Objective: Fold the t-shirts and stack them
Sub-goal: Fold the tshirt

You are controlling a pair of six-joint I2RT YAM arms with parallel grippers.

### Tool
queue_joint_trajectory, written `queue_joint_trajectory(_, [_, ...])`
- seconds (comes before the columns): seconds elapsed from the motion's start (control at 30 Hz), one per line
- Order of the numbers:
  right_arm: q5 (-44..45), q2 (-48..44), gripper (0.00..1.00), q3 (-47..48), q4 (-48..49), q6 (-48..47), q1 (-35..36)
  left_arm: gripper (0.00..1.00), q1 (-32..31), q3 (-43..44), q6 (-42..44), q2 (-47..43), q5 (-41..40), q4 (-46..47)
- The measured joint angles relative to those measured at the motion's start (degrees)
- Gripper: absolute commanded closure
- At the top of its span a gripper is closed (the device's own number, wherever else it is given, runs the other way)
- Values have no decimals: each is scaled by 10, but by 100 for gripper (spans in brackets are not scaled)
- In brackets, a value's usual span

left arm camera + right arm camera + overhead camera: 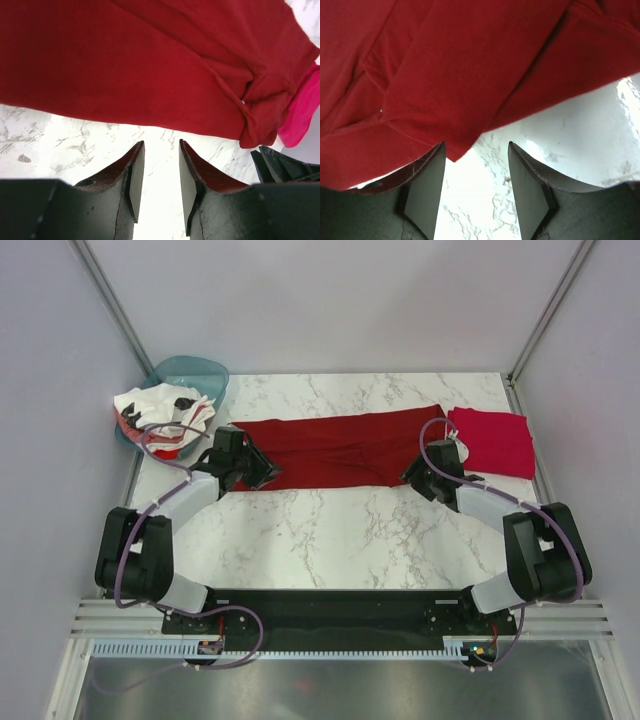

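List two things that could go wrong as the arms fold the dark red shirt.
The left hand and right hand are partly open at the near edge of the maroon shirt; closing might pinch only one of its overlapping layers.
The folded crimson shirt lies close to the right hand; a sweep could disturb it.

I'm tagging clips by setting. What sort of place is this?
Probably a lab test cell, not a home: plain grey panels on metal frame posts wall in a marble-patterned table, and two robot arms are bolted to a black base plate, with a maroon t-shirt laid out between them.
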Motion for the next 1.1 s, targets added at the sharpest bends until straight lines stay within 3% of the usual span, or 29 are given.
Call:
queue_joint_trajectory(0.3, [-5,37,52,1,39,4,0,59,1,-5,7,-13,13,14])
queue_joint_trajectory(0.63, [-13,52,95,19,61,1,0,59,1,-7,12,-17,13,15])
queue_joint_trajectory(0.8, [-22,64,95,40,66,0,0,59,1,-7,15,-20,12,15])
queue_joint_trajectory(1.1, [-24,69,86,92,51,-6,0,59,1,-7,21,-22,10,14])
